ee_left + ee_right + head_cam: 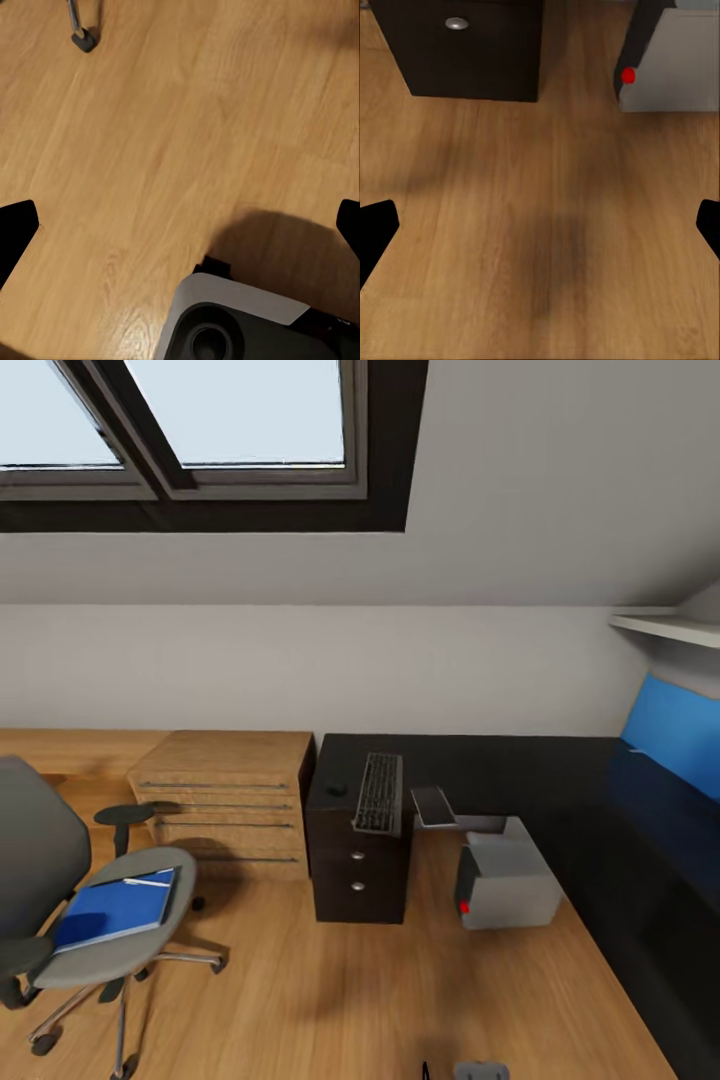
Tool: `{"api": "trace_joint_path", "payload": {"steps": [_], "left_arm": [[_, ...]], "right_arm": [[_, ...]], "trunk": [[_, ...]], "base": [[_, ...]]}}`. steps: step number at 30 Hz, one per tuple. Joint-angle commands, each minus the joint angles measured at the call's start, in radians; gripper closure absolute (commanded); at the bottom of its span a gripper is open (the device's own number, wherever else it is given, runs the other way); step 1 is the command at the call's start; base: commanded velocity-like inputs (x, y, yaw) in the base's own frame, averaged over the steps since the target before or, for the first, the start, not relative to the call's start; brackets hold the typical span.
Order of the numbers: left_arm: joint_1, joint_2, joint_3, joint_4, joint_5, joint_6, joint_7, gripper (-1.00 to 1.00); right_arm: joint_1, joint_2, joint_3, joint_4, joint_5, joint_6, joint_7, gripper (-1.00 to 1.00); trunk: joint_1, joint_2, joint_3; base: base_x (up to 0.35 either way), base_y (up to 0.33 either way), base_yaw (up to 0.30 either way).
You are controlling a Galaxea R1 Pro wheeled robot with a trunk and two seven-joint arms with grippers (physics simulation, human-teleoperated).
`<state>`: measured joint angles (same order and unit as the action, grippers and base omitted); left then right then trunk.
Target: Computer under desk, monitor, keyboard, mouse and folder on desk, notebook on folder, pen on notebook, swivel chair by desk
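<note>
Both sets of jaws stand wide open and hold nothing. The left gripper (180, 225) hangs over bare wood floor (165, 135), with part of the robot's own base (240, 319) below it. The right gripper (540, 225) looks at the floor too, with a dark drawer unit (472, 52) and the computer (675, 64) just ahead.

From the head, the swivel chair (60, 880) sits on the left, well apart from the desk (560, 780). The blue folder (118, 910) lies on its seat, with a thin white stick on it that may be the pen (146, 881); it is too small to be sure. The keyboard (380, 792) and the mouse (336, 789) lie on the dark top above the drawers.

I think the robot is between steps and no thing is picked yet. The folder looks like a good next job. That means turning left, rolling close, and sliding a jaw under its edge.

The floor between chair and drawers is open. The computer sits on the floor near the desk edge, so the base should steer around it.
</note>
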<state>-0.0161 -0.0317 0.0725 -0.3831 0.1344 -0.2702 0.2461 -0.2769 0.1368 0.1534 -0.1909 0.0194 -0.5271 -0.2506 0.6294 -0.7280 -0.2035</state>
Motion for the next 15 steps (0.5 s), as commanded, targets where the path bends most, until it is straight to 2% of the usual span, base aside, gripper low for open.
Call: {"api": "trace_joint_path", "payload": {"steps": [1,4,7,15], "left_arm": [[-0.001,-0.001,0.003,0.0,0.007,-0.004,-0.002,-1.0],[-0.001,-0.001,0.002,0.0,0.007,-0.005,-0.002,-1.0],[-0.001,-0.002,0.001,0.0,0.007,-0.005,-0.002,-1.0],[-0.001,-0.005,-0.001,0.001,0.005,-0.004,-0.001,-1.0]], "right_arm": [[-0.001,0.0,0.008,0.001,0.002,-0.001,-0.01,-1.0],[-0.001,0.0,0.008,0.001,0.002,-0.001,-0.01,-1.0],[-0.001,0.0,0.008,0.001,0.002,-0.001,-0.01,-1.0],[-0.001,-0.002,0.006,0.001,0.004,-0.001,-0.008,-1.0]], "trunk": [[0.001,-0.001,-0.001],[0.001,-0.001,-0.001],[0.001,-0.001,-0.001],[0.001,-0.001,-0.001]], "base": [[0.32,0.108,0.277],[0.32,0.108,0.274],[0.32,0.114,0.15],[0.323,0.069,0.016]]}}
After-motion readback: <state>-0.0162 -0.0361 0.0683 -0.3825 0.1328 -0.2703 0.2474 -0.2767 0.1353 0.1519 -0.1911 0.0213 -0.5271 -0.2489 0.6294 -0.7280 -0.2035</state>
